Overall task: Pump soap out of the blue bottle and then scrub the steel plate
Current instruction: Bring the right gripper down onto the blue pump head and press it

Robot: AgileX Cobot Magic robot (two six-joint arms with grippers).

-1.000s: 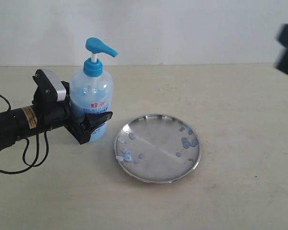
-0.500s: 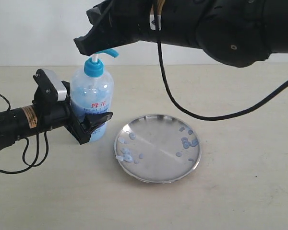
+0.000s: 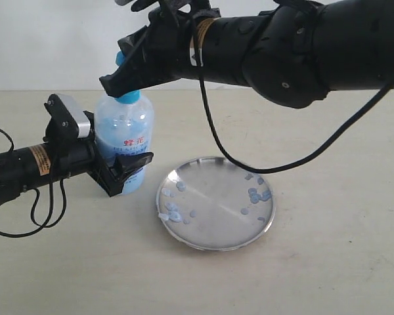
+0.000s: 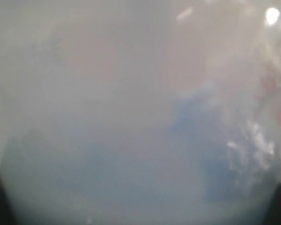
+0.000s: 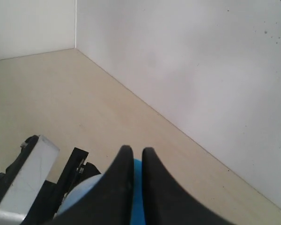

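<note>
The blue bottle (image 3: 125, 141) stands upright left of the steel plate (image 3: 213, 190). My left gripper (image 3: 126, 174) is shut on its lower body, and the pale-blue bottle wall (image 4: 131, 140) fills the left wrist view. My right gripper (image 3: 113, 85) is shut, its tips resting on top of the pump head, which it mostly hides. The blue collar (image 3: 129, 97) shows just below. In the right wrist view the right gripper (image 5: 136, 153) has the bright blue pump head (image 5: 138, 197) beneath it. Soap blobs (image 3: 255, 194) speckle the plate's right and left sides (image 3: 174, 210).
The right arm (image 3: 282, 46) spans the upper part of the exterior view, its black cable (image 3: 213, 138) drooping over the plate's far edge. A white wall (image 5: 201, 70) runs behind the beige table (image 3: 328, 249).
The right arm swung in from the right and came down onto the pump head. The white pump stem no longer shows; the head sits about as high as before. Left gripper and bottle stayed put.
</note>
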